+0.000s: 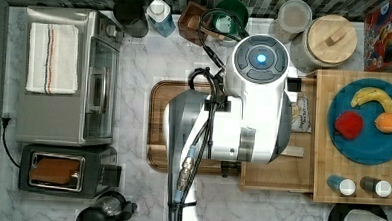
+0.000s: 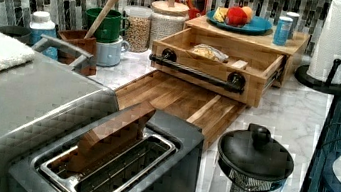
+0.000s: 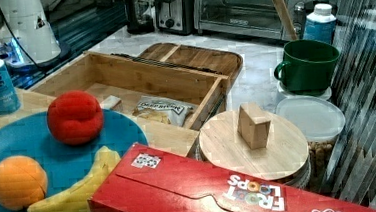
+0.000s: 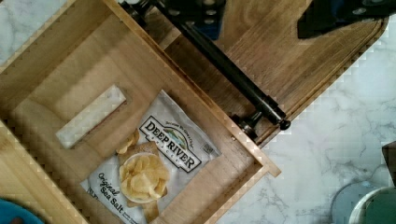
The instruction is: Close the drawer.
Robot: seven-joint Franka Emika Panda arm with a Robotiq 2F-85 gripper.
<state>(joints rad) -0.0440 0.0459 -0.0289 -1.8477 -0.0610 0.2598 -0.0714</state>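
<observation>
Drawer [image 2: 217, 57] stands pulled well out from under the butcher-block top [image 2: 247, 35] — nothing of the closing is done, by my reading. The whole push is left: front panel must travel back until flush. The pincer [image 4: 261, 18] shows in the wrist view as dark parts hanging above the black bar handle [image 4: 224, 70], over the darker wooden tray [image 4: 280, 60] just outside the drawer front; whether it is released or clenched I cannot tell, and it appears clear of the bar (no contact visible). Beyond the handle from the pincer, inside the drawer, lie a chip bag [image 4: 154, 158] and a small pale block [image 4: 91, 115]. Bag reads "DEEP RIVER", "Original Sea Salt". In the right view a red cereal box [image 3: 192, 196] reads "FROOT LOOPS" — upside down there. Blue plate [image 1: 367, 148] with fruit sits on the top, well away from the pincer.
</observation>
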